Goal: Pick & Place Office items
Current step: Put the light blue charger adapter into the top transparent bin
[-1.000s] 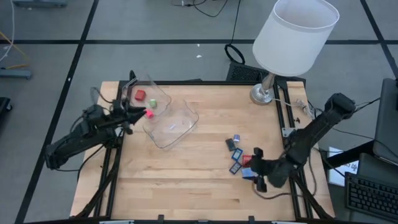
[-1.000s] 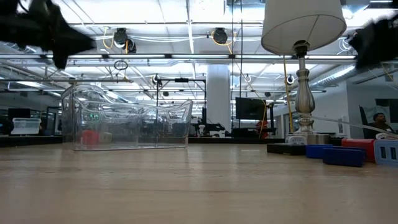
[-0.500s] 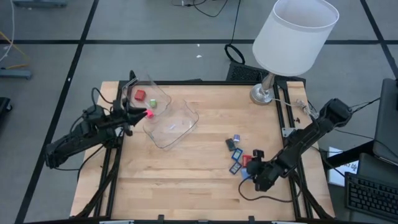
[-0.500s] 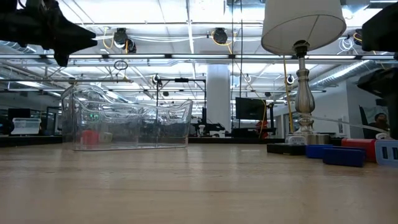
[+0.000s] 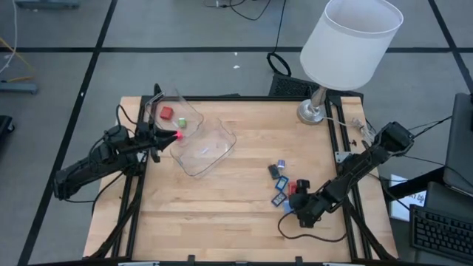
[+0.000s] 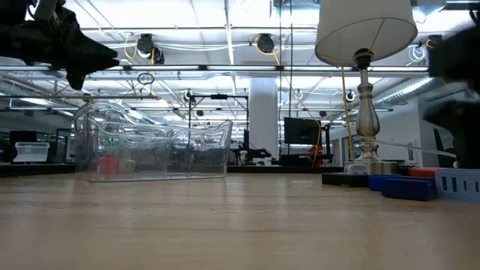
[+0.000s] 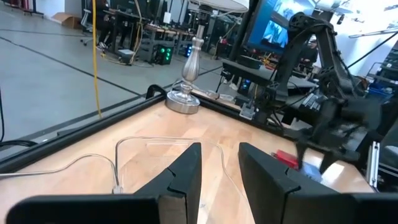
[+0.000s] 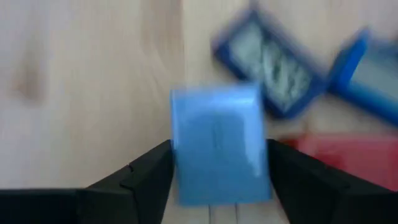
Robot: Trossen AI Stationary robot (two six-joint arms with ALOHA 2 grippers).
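I have a light blue cube (image 8: 219,144) sitting squarely between the right gripper's (image 8: 219,180) two dark fingers (image 8: 140,177), and in the right wrist view the fingers stand on both of its sides, but that tool is open and still opening, not clamped on the cube. Just beyond it on the wood lie a flat blue rectangle (image 8: 268,67) with a grey face, the edge of another blue piece (image 8: 367,74), and a red piece (image 8: 348,155) touching the cube's side.

From above, the right gripper (image 5: 299,209) is low over the table's right front area, at the near end of the scattered pile: a flat blue rectangle (image 5: 279,199), a red piece (image 5: 293,188), a dark grey rectangle (image 5: 274,171) and a small blue bit (image 5: 281,164) lie close together, a little apart from the lamp base (image 5: 313,112).

Across the table, a red cube (image 5: 167,112) and a green bit (image 5: 182,122) rest inside the clear container (image 5: 194,117) at the back left corner; a second clear container (image 5: 216,151) lies just beside it, tilted.

The left gripper (image 5: 171,135) hovers at the edge of those containers with something pinkish-red (image 5: 177,135) at its tip. In its own wrist view the fingers (image 7: 180,180) stand a small gap apart with nothing visible between them, so I cannot tell its state for sure.

The wooden table (image 5: 222,214) carries everything.
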